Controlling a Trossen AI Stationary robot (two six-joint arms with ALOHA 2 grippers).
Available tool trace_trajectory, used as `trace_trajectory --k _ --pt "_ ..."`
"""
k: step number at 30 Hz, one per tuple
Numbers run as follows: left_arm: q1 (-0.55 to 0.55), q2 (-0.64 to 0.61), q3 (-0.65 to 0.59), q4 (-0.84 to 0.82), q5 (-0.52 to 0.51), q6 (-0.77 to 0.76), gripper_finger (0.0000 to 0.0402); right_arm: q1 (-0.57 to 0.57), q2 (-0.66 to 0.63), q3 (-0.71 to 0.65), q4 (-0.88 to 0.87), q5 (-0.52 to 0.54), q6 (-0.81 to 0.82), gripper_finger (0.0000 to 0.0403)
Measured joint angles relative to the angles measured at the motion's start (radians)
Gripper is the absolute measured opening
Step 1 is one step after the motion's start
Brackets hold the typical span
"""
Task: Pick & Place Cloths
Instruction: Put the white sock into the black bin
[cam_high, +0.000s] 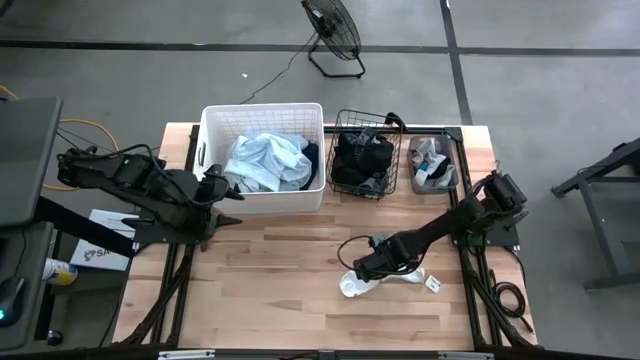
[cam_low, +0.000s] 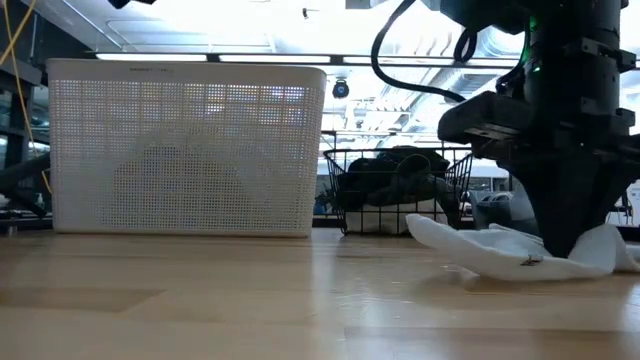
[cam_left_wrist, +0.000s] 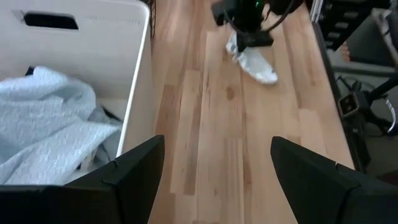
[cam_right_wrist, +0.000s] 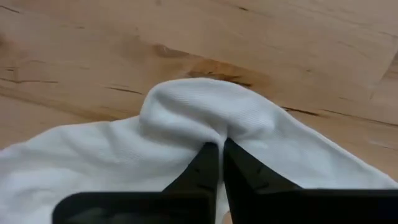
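A white cloth (cam_high: 385, 281) lies flat on the wooden table near its front right; it shows too in the low view (cam_low: 520, 252) and the left wrist view (cam_left_wrist: 254, 62). My right gripper (cam_right_wrist: 221, 152) points down onto it, shut on a pinched-up fold. Light blue and dark cloths (cam_high: 268, 162) lie heaped in the white tub (cam_high: 262, 115). Dark cloths (cam_high: 360, 160) fill the black wire basket (cam_high: 345, 190). My left gripper (cam_left_wrist: 214, 162) hangs open beside the tub's front wall, touching nothing. My right gripper pinches a raised fold (cam_right_wrist: 208, 124) of the white cloth between its two fingertips (cam_right_wrist: 205, 163), near the cloth's middle. The fingers come from above, pointing down. The cloth bunches up at the tips while the rest (cam_low: 470, 245) lies slack on the table.
A small grey bin (cam_high: 432, 165) with more items stands at the far right next to the basket. A small white tag (cam_high: 434, 284) lies right of the cloth. Bare wood spreads across the table's middle and front left (cam_high: 260, 290).
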Motion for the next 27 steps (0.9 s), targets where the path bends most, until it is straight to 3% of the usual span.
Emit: trace_trajectory --k 10,18,27 --pt "0.0 0.002 -0.005 0.046 -0.009 0.007 0.0289 -0.026 -0.219 -0.009 -0.17 0.003 -0.052 0.0004" --pt "0.001 0.015 -0.005 0.096 -0.028 -0.008 0.0289 -0.128 -0.443 -0.007 -0.397 0.04 -0.292 0.0004" --pt "0.001 0.039 -0.005 0.157 -0.12 -0.019 0.0289 -0.315 -0.667 -0.006 -0.618 0.175 -0.608 0.0004"
